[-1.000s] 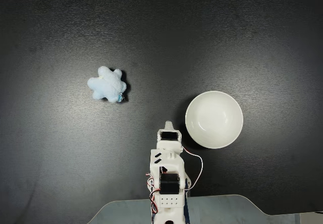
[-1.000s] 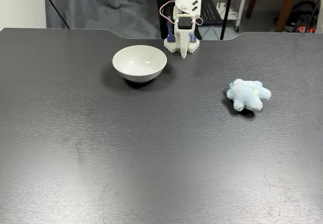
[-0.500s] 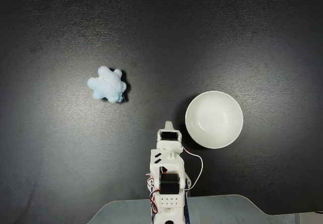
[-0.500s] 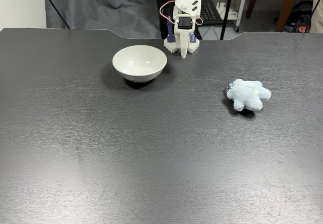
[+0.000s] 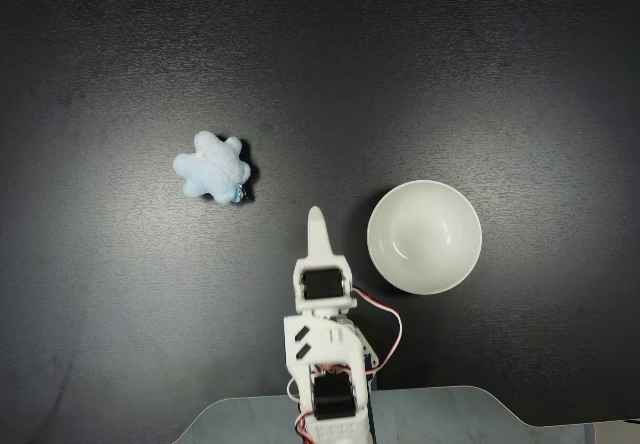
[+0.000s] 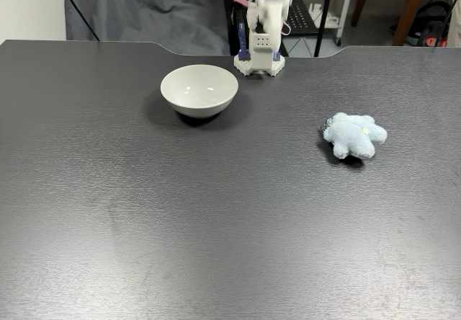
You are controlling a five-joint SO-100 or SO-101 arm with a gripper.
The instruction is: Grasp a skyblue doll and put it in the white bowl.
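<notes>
On the dark table, the arm is reaching and nothing is grasped yet.

In the top-down fixed view the gripper points to 12 o'clock, its fingers together as far as shows, holding nothing. The doll lies at its 10 o'clock, well apart; the bowl sits just beside it at 3 o'clock. To do the reach well, swing toward 10 o'clock, open wide, then come down over the plush body rather than one lobe. In the other fixed view doll and bowl lie well apart, with no obstacle between.
</notes>
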